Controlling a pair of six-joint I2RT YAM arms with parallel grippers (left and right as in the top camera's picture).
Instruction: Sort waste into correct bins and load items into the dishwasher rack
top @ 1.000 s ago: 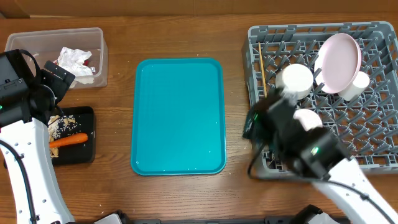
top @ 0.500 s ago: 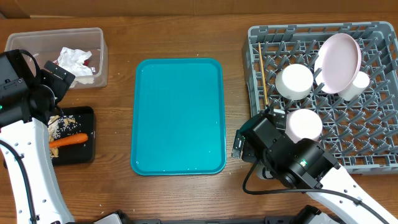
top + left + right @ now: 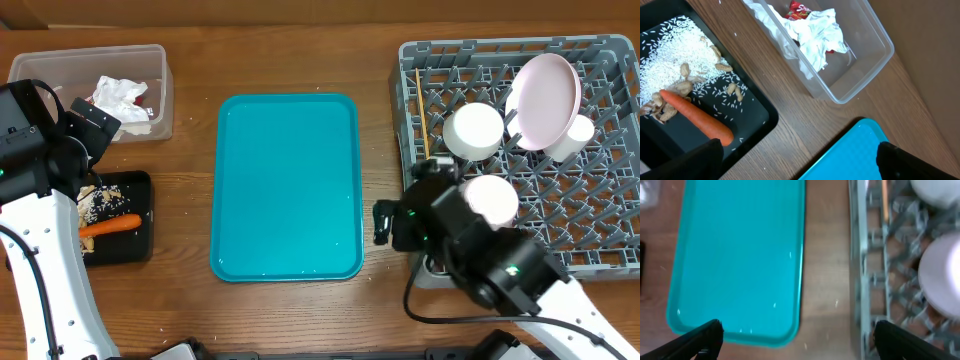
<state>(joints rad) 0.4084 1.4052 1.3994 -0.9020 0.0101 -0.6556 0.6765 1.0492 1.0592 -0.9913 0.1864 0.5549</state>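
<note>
Looks all but finished. Loaded in the rack (image 3: 600,240) at the right: a pink plate (image 3: 545,88) leaning on edge, two white bowls (image 3: 473,130), a small cup (image 3: 572,138) just beside the plate, and chopsticks (image 3: 422,115) lying along the left side. No fork made out anywhere, perhaps hidden among the pegs. Sorted into the clear tub (image 3: 40,65) at the far left: crumpled napkins (image 3: 120,98) and a red wrapper (image 3: 799,9). Sorted into the black tray (image 3: 120,250) just in front of it: a carrot (image 3: 110,225), rice (image 3: 670,55) and peanuts. Nothing to see on the teal serving tray (image 3: 288,190) in mid-bench, and nothing loose spotted on the bench (image 3: 290,320) around it. Nothing held on either side: spread wide at the left fingers (image 3: 690,162), hanging above the tub and black tray; spread wide too at the right fingers (image 3: 695,342), hovering over the strip of bench between serving tray and rack. Probably little left beyond accounting for the fork.
</note>
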